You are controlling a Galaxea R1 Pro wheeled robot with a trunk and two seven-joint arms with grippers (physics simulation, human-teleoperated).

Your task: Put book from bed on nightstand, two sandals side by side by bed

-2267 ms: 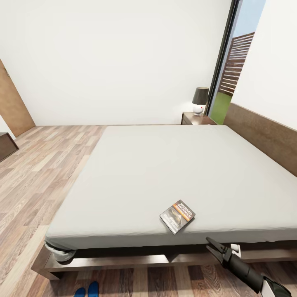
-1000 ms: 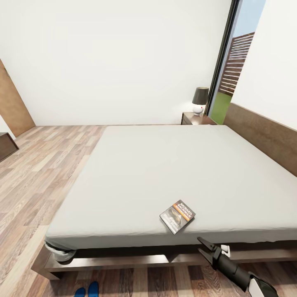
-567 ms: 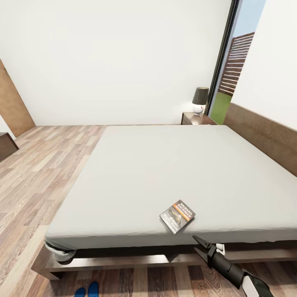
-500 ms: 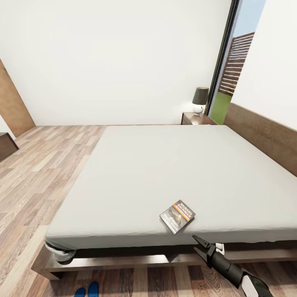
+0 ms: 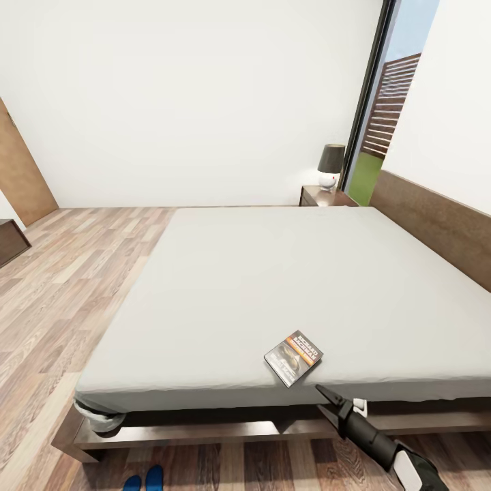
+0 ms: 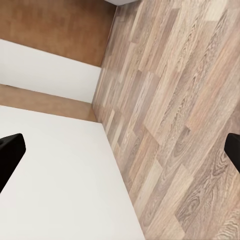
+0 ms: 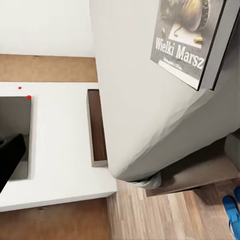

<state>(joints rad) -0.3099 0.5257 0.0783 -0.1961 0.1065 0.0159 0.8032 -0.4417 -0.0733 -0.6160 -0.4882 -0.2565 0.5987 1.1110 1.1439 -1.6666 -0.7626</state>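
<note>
The book [image 5: 293, 357], dark with an orange band, lies flat on the grey mattress of the bed [image 5: 273, 286] near its front edge. It also shows close up on the mattress as the book [image 7: 192, 35]. My right gripper [image 5: 324, 402] is open, just below and right of the book, level with the mattress side. One of its fingertips [image 7: 10, 155] shows black in the right wrist view. Two blue sandals [image 5: 144, 480] lie side by side on the floor in front of the bed; a sandal [image 7: 231, 215] also shows. A nightstand [image 5: 326, 196] stands at the bed's far side. My left gripper [image 6: 120, 150] is open over bare floor.
A lamp [image 5: 331, 166] stands on the nightstand. The headboard [image 5: 436, 225] runs along the right, with a tall window [image 5: 382, 116] behind it. A dark cabinet [image 5: 8, 247] and a wooden door [image 5: 20, 170] are at the left. The bed frame ledge [image 5: 204, 431] juts out low.
My right gripper has moved left and a little up, closer to the bed's front edge below the book. The book, sandals and camera have not moved.
</note>
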